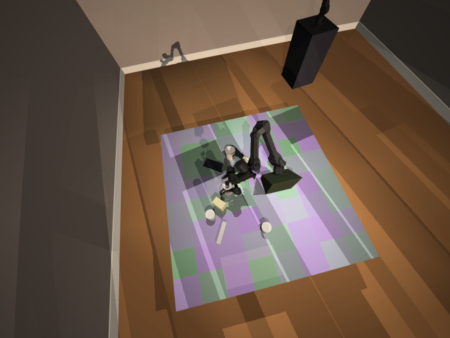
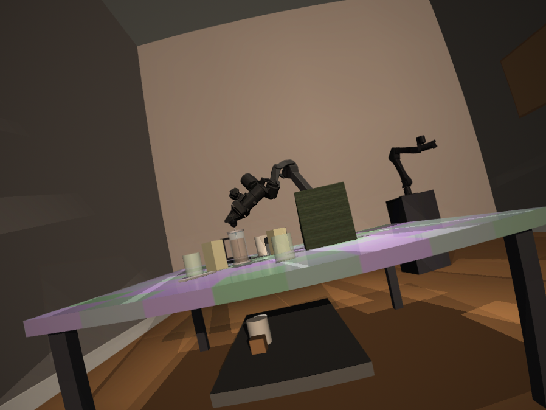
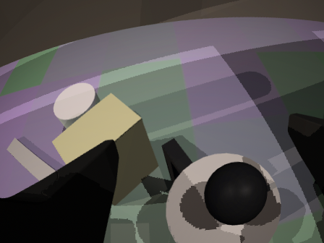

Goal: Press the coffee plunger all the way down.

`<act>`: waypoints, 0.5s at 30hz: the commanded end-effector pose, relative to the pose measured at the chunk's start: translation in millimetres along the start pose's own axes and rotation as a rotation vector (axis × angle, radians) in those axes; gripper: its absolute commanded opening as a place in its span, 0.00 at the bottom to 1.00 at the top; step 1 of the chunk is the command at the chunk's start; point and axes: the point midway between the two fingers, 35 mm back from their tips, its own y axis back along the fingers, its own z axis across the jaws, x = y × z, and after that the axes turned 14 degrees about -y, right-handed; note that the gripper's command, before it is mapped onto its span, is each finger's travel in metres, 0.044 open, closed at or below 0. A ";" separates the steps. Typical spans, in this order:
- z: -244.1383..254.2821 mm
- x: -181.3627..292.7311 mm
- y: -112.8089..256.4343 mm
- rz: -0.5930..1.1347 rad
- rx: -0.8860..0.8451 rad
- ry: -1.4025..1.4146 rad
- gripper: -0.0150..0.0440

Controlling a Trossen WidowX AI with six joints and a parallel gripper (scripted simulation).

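Note:
The coffee press stands upright on the patchwork table, with a pale lid and a clear body. Its black plunger knob sits a little above the lid; a short piece of rod shows between them in the exterior view. My gripper is open at the knob, with its fingers spread wide to either side in the wrist view. Neither finger touches the knob there. The plunger's lower part is not clear to see.
A yellow block and a white cylinder stand close to the press. A pale bar lies beyond. Another cylinder, a taller cup and a black slab surround the area.

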 end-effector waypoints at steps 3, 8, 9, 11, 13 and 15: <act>4.1 -49.8 52.1 -0.018 0.001 -0.012 1.00; 4.3 -50.1 54.3 -0.018 0.001 -0.012 1.00; 4.4 -49.8 54.1 -0.018 0.001 -0.012 1.00; 4.5 -49.5 54.0 -0.018 0.001 -0.012 1.00; 4.5 -49.5 54.0 -0.018 0.001 -0.012 1.00; 4.5 -49.5 54.0 -0.018 0.001 -0.012 1.00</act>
